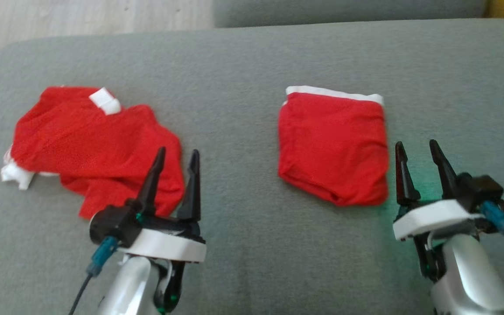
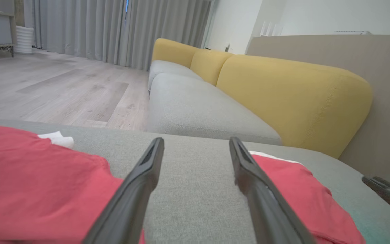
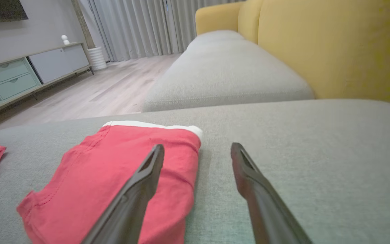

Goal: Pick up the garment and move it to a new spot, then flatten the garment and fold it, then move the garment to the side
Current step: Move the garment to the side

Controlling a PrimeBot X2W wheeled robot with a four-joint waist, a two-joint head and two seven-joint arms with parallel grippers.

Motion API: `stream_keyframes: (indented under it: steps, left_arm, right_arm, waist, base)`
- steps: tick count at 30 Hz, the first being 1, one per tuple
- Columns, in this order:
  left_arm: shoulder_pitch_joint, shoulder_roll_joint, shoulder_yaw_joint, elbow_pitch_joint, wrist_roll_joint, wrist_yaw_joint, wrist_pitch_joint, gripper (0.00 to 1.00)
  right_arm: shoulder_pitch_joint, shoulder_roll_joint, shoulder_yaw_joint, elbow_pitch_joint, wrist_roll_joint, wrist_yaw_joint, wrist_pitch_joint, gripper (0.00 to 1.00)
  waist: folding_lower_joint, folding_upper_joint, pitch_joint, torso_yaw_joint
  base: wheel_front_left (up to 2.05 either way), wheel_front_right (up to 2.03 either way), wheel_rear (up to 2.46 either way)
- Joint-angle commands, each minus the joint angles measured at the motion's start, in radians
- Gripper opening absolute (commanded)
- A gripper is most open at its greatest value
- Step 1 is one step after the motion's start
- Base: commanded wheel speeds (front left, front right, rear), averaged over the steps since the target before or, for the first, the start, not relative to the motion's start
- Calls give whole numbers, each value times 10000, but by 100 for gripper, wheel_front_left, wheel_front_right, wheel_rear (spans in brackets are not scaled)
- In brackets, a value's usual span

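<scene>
I am finding the crumpled garment (image 1: 94,144) lying just left of my nearer left tool (image 1: 178,150); it and the right tool (image 1: 416,142) are gaping empty.

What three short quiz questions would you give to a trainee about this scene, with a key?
1. True or false: the left gripper and the right gripper are both open and hold nothing.
2. Which gripper is beside the folded garment? A) left B) right
3. Fill in: the crumpled garment has trim of ___ colour.
Key: 1 true; 2 B; 3 white.
</scene>
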Motion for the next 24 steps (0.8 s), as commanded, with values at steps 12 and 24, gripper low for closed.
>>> stream_keyframes:
  steps: [12,24]
  left_arm:
    - [-1036,68,-436,-363,11,61,-51,100]
    - [-1141,68,-443,-447,7,168,-51,100]
  right_arm:
    - [-2368,-17,572,3231,1918,37,1209,100]
    - [-3299,-179,1125,4337,541,37,293,0]
  waist:
    - [-1,0,900,1109]
    - [-1,0,851,789]
  base:
    - [0,0,0]
    - [0,0,0]
